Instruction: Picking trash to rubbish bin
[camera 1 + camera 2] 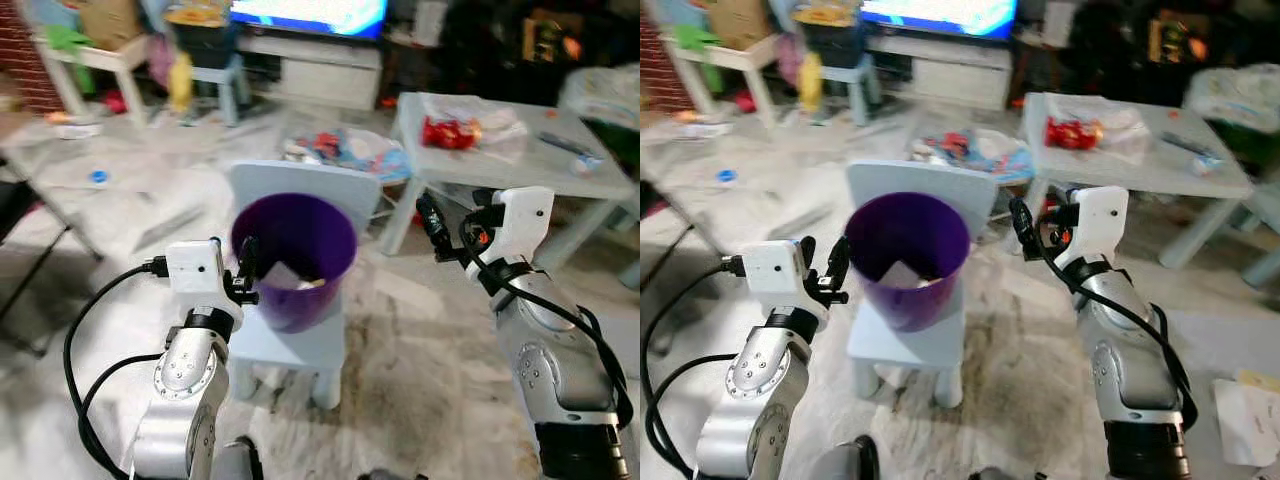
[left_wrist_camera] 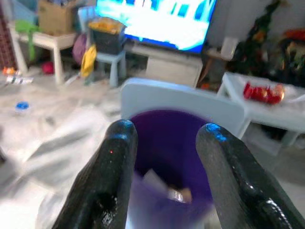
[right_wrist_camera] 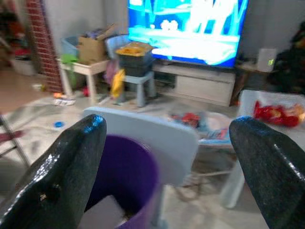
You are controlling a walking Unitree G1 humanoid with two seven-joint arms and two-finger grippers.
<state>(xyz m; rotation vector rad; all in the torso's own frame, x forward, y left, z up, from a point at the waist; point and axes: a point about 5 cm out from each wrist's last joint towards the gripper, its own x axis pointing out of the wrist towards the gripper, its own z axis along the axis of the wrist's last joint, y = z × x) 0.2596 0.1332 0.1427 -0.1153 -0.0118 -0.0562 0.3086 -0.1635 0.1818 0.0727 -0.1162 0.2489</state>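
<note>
Round purple plastic bin [image 1: 294,258] sits on pale-blue chair [image 1: 290,340].

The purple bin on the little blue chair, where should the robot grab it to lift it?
Probably by the rim. The purple bin stands upright on the blue chair with its mouth open, so one finger can go inside and one outside. The left pincer is open beside the left rim, so come from there; the chair's back blocks the far side.
</note>
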